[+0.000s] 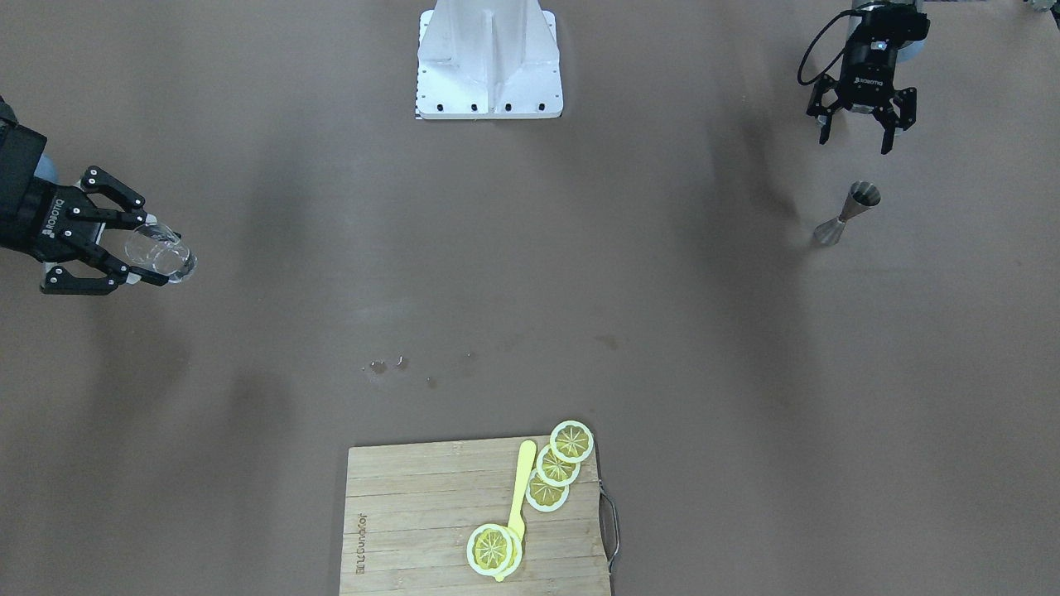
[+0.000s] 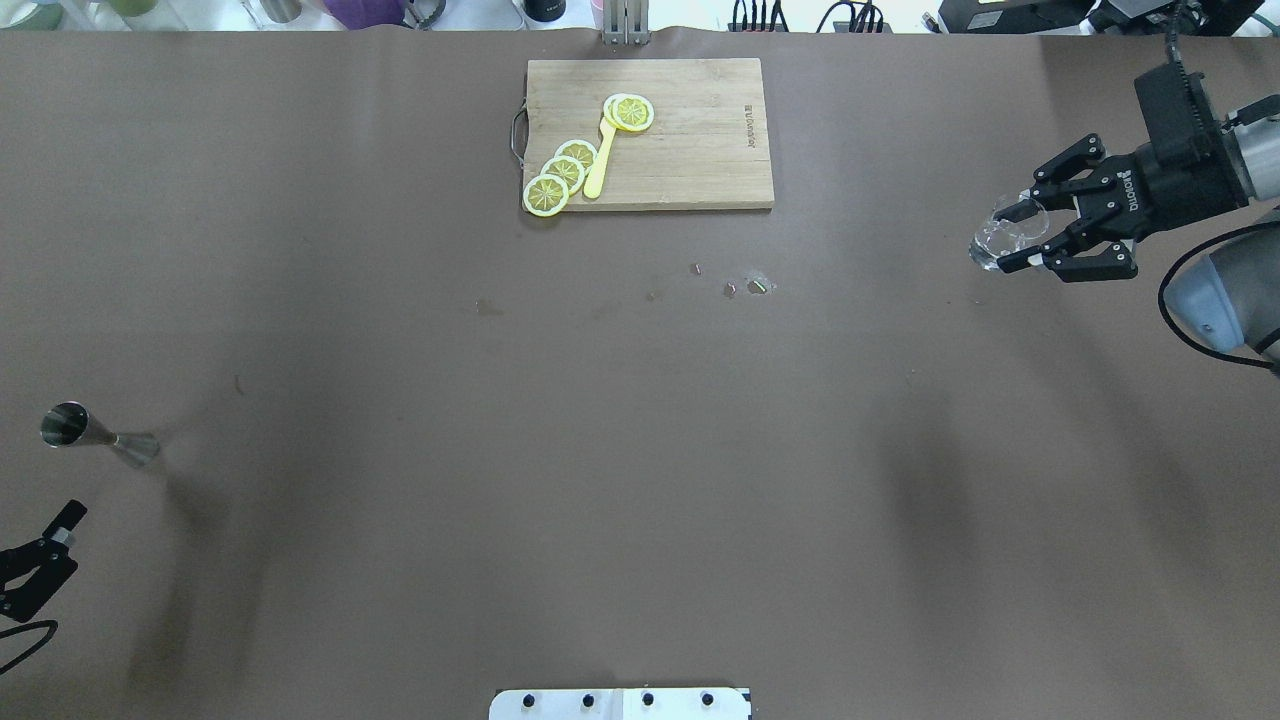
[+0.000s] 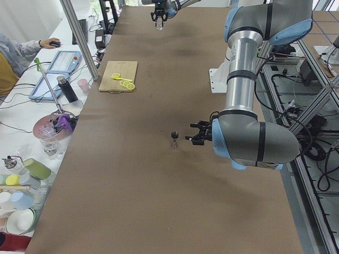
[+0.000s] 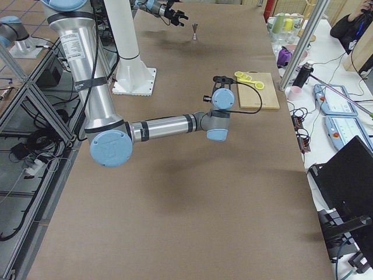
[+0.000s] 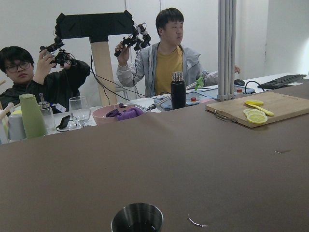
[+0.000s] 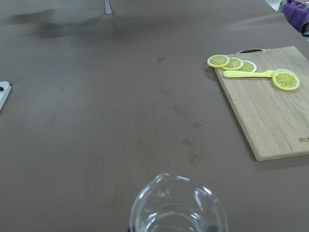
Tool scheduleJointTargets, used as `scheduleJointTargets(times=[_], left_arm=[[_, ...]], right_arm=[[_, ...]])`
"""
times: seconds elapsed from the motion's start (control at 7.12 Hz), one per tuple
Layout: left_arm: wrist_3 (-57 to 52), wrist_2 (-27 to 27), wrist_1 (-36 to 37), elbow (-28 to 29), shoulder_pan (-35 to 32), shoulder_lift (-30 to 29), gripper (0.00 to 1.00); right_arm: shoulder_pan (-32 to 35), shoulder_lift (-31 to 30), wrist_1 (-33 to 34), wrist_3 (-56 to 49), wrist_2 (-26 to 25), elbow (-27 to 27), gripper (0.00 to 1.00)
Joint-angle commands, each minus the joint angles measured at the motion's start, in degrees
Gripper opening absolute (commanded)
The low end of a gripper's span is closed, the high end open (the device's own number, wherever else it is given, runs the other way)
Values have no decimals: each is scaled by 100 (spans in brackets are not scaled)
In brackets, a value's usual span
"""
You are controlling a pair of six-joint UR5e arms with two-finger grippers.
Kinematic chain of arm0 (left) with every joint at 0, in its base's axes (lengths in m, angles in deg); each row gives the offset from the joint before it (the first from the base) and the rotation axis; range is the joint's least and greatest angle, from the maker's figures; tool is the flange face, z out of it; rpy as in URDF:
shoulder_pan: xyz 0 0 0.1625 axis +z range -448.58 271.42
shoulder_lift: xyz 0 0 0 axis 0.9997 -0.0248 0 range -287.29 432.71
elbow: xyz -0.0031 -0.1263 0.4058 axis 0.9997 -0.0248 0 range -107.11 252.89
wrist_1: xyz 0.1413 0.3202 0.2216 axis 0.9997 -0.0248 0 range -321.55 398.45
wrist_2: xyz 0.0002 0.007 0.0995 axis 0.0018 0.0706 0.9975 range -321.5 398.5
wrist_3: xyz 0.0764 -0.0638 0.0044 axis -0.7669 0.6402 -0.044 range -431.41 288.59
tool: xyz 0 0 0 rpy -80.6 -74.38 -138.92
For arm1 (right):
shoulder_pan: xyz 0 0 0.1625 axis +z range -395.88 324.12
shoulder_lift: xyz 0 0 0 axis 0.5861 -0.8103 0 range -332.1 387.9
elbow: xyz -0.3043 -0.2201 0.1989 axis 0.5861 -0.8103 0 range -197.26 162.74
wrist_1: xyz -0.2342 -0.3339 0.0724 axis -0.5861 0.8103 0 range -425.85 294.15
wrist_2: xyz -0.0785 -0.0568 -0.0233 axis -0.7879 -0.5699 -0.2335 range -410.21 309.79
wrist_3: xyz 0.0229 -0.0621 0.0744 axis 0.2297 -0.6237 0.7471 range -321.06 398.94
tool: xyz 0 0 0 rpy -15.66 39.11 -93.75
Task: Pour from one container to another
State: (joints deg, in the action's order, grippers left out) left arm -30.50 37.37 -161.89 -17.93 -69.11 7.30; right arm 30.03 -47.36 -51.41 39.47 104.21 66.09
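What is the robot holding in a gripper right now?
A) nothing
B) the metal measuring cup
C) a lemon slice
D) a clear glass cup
D: the right gripper is shut on the clear glass cup, while the metal measuring cup stands alone near the open left gripper.

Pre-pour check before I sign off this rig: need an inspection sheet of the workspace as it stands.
Surface: brown table cover, small wet spots near the middle.
Job's things: glass in the right pincer; metal measuring cup upright on the table, near the left pincer.
Clutter: cutting board with lemon slices and a yellow utensil.
Pincers: right shut on the glass; left open, holding nothing.
Cables: black cable looped at the left wrist.
Surroundings: two operators beyond the table's edge, a black bottle in front of them.
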Motion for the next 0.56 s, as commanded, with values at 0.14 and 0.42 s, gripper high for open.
scheduleJointTargets(times=[0.14, 0.42], left_arm=[[3465, 386, 3279, -23, -74, 2, 97], [4178, 342, 4070, 2, -364, 2, 97]], right_arm=[[159, -15, 6, 0, 202, -21, 0], [159, -24, 6, 0, 229, -21, 0]])
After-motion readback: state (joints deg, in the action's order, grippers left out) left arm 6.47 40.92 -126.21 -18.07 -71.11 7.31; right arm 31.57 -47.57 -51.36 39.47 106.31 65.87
